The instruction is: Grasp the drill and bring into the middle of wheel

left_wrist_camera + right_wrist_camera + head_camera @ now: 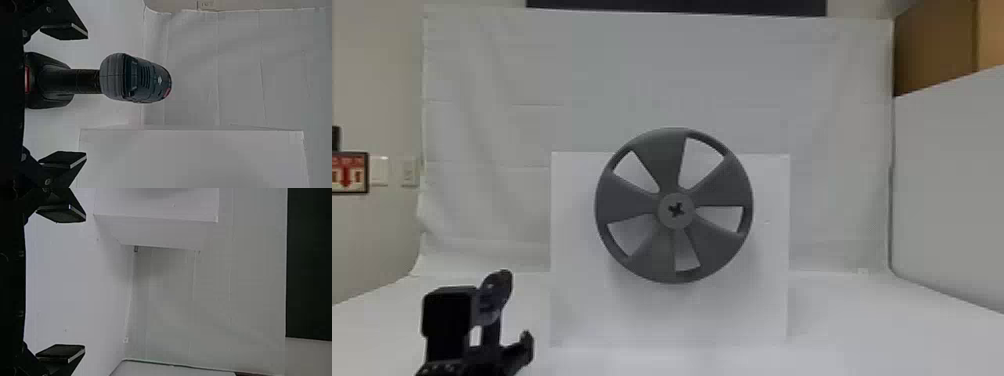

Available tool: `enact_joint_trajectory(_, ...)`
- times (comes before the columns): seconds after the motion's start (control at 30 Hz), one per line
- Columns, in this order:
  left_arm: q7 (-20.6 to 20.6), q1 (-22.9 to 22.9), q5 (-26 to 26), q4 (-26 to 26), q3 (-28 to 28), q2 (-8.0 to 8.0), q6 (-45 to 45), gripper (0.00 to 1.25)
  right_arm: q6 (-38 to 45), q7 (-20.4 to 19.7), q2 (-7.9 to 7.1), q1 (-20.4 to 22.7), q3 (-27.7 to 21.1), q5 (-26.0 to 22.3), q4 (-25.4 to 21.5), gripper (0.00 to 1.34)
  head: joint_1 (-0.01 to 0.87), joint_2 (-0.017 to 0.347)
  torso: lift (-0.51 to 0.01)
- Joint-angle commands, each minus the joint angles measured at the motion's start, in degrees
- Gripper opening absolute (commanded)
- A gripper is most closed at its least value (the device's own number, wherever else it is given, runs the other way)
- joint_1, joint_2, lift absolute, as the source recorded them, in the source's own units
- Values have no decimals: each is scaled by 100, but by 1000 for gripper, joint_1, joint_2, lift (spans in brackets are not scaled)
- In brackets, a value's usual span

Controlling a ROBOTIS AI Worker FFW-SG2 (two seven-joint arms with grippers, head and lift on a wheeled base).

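The left gripper [493,326] is spread wide, grasping nothing, with the drill [147,80] upright before it. The right gripper [85,284] is likewise unclenched and empty; the wheel [668,220] stands upright.

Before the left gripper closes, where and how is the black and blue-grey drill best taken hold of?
Probably its slim upright handle, from the side facing the left gripper, fingers passing either side: head and foot are both wider.

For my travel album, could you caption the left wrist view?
A robot's open, two-fingered black left hand faces an upright blue-grey and black plastic drill.
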Motion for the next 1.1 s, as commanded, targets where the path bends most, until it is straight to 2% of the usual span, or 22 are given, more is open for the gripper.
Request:
enact_joint_trajectory(0.0, 5, -114, -19, 261, -38, -18, -89, 1052, 7, 0, 0, 0, 29, 27, 8, 1207, 0, 0, -406)
enact_joint_trajectory(0.7, 146, -439, -107, 1025, -143, -71, -564, 1052, 16, 0, 27, 0, 126, 106, 17, 1203, 0, 0, -406)
enact_joint_trajectory(1.07, 207, -562, -159, 1175, -126, -88, -616, 1025, 16, 0, 27, 0, 152, 123, 17, 1204, 0, 0, -406)
